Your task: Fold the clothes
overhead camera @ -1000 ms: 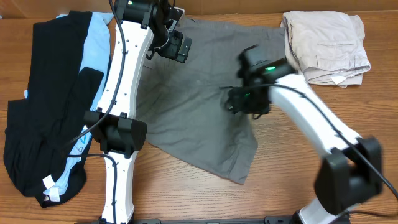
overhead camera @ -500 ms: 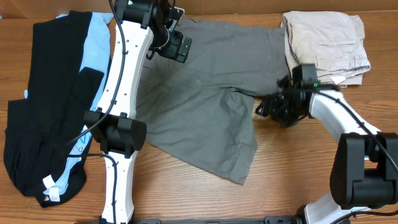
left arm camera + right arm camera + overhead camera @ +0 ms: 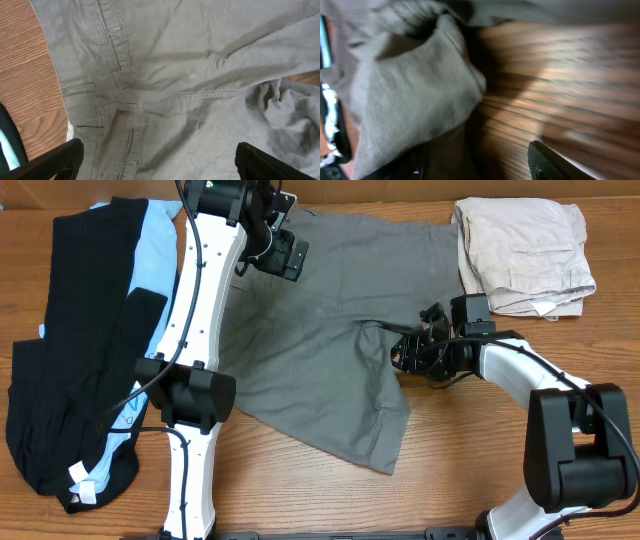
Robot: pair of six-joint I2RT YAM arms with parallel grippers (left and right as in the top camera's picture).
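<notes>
The taupe-grey shorts (image 3: 330, 350) lie spread flat on the middle of the table, waistband to the far left and one leg running to the front. My left gripper (image 3: 285, 253) hovers open over the waistband and fly (image 3: 117, 70), its fingers wide apart (image 3: 160, 165) and empty. My right gripper (image 3: 407, 356) sits low at the shorts' right edge, open (image 3: 480, 167), with a fold of the grey cloth (image 3: 415, 95) beside its left finger and bare wood between the fingers.
Folded beige shorts (image 3: 522, 252) lie at the far right. Black garments (image 3: 70, 370) over a light-blue one (image 3: 155, 255) cover the left side. Bare wooden table (image 3: 470, 450) shows at the front right.
My right gripper left the shorts' leg, swung right over bare wood, then came back left to the cloth's edge. The left arm has not moved.
</notes>
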